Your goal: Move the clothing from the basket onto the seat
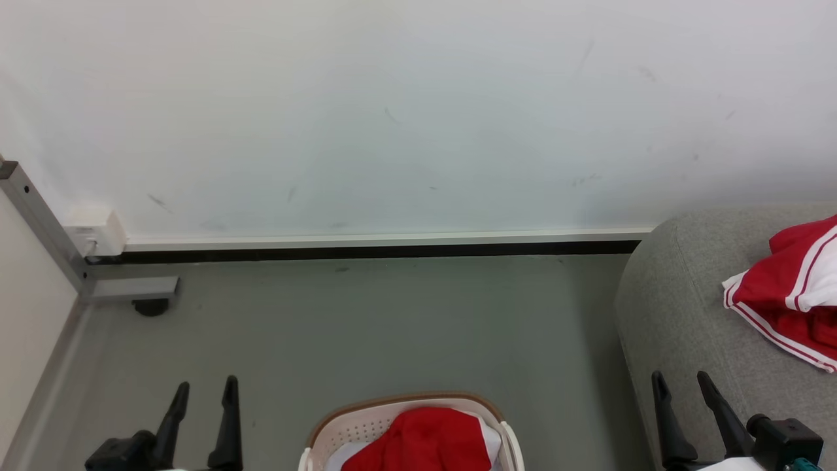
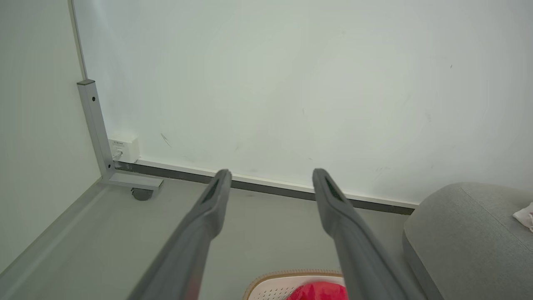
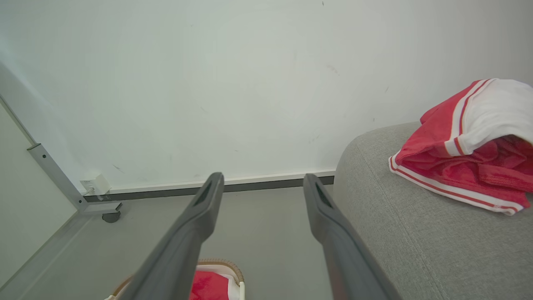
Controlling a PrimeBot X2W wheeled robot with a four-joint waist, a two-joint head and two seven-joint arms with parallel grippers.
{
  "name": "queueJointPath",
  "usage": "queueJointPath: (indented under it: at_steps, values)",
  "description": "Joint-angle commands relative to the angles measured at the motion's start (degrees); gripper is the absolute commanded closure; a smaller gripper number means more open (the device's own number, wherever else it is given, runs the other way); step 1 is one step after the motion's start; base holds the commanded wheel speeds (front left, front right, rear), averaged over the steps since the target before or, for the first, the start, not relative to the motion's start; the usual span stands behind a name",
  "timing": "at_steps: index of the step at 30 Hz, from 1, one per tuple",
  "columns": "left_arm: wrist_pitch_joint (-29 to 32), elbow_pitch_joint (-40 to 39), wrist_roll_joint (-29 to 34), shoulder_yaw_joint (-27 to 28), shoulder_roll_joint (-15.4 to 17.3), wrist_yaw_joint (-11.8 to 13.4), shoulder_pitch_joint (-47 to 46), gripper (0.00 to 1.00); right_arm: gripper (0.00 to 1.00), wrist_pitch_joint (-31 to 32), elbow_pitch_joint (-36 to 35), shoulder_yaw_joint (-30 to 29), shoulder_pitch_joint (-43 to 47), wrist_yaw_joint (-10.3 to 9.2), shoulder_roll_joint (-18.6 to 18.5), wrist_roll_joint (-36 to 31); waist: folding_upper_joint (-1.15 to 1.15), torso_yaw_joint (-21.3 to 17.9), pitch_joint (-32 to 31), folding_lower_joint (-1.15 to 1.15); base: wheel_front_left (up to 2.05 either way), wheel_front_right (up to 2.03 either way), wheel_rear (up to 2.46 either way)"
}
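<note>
The cream basket (image 1: 340, 428) with a brown rim stands on the floor at the bottom centre, and red clothing (image 1: 428, 438) with white parts is heaped in it. Another red and white garment (image 1: 794, 288) lies on the grey seat (image 1: 680, 314) at the right. My left gripper (image 1: 204, 390) is open and empty, left of the basket. Over the seat's rounded arm my right gripper (image 1: 681, 383) stands open, holding nothing. The left wrist view shows the left gripper (image 2: 270, 177), basket rim (image 2: 266, 280) and seat (image 2: 462, 233). The right wrist view has the right gripper (image 3: 262, 181), the garment (image 3: 470, 162) and the basket (image 3: 227, 266).
A white wall with a dark skirting (image 1: 366, 250) runs across the back. At the left a grey metal frame (image 1: 39, 222) with a caster (image 1: 150, 306) and a white socket box (image 1: 98, 232) stand by a pale panel. Grey floor (image 1: 392, 327) spreads between frame and seat.
</note>
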Motion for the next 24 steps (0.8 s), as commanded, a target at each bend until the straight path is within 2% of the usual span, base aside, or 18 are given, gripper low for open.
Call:
queueJointPath:
  at_steps: [1, 15, 24]
  values:
    - [-0.02, 0.20, 0.69, 0.23, 0.00, 0.03, -0.26, 0.00, 0.00, -0.27, 0.10, -0.04, -0.70, -0.13, 0.04, -0.12, 0.00, -0.05, -0.04, 0.00, 0.00, 0.00, 0.00]
    - [-0.02, 0.53, 1.65, 0.93, -0.80, -0.47, -0.68, 0.00, 0.00, 0.35, -0.78, 0.65, -1.12, -0.13, 0.17, 0.39, 0.00, -0.80, 0.11, 0.00, 0.00, 0.00, 0.00]
    - [-0.02, 2.34, 1.01, -1.34, -0.52, -0.50, -2.35, 0.00, 0.00, 0.03, -1.48, 1.03, -2.81, -0.13, 0.17, -0.22, 0.00, -3.72, 2.35, 0.00, 0.00, 0.00, 0.00]
